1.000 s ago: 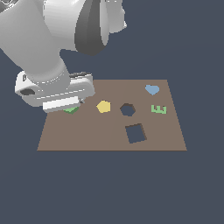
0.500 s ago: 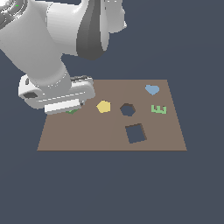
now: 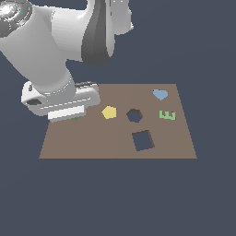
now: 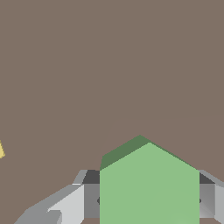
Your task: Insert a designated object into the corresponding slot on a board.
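The designated object, a small flat green hexagonal block (image 4: 148,188), sits between my gripper (image 4: 148,199) fingers in the wrist view, with a dark pad (image 4: 91,192) flush against each side. It rests on the brown board (image 3: 92,143). In the exterior view only a green sliver (image 3: 75,118) shows under the white hand, where the gripper (image 3: 69,115) is down at the board's left part. The board's hexagonal hole (image 3: 134,115) and square hole (image 3: 142,140) lie toward the exterior view's right of the gripper.
A yellow block (image 3: 109,112) lies just right of the hand in the exterior view, and its edge (image 4: 1,151) shows in the wrist view. A blue heart piece (image 3: 160,94) and a green "E" piece (image 3: 167,115) lie at the board's right.
The hand has come down over the green block, and the arm's upper links have swung. Less of the block shows in the exterior view than a second ago.
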You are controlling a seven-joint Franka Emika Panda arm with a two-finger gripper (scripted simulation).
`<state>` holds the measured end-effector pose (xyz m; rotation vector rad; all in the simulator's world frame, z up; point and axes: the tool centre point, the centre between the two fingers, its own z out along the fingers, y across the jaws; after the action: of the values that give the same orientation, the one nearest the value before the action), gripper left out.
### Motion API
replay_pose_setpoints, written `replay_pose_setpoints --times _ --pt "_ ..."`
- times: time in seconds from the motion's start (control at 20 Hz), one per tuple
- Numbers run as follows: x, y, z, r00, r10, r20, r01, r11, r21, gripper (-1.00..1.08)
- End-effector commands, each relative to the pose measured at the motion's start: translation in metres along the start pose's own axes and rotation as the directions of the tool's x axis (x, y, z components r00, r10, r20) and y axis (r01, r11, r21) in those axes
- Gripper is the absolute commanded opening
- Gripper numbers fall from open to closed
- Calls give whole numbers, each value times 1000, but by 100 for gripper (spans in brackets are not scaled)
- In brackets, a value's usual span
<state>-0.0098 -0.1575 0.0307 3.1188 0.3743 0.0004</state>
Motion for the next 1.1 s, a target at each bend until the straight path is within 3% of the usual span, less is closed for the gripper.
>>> replay_pose_setpoints --times 0.0,0.4,0.7,0.9,1.05 --pt "0 -1 1 1000 -1 0 1 1000 0 -100" --pt "3 -3 0 1000 -20 0 20 1000 0 -100" --pt "18 -16 -1 992 -125 0 125 992 0 -100" --pt "34 -34 -2 970 -242 0 242 970 -1 -100" --pt "47 -53 -3 936 -353 0 353 936 -1 -100"
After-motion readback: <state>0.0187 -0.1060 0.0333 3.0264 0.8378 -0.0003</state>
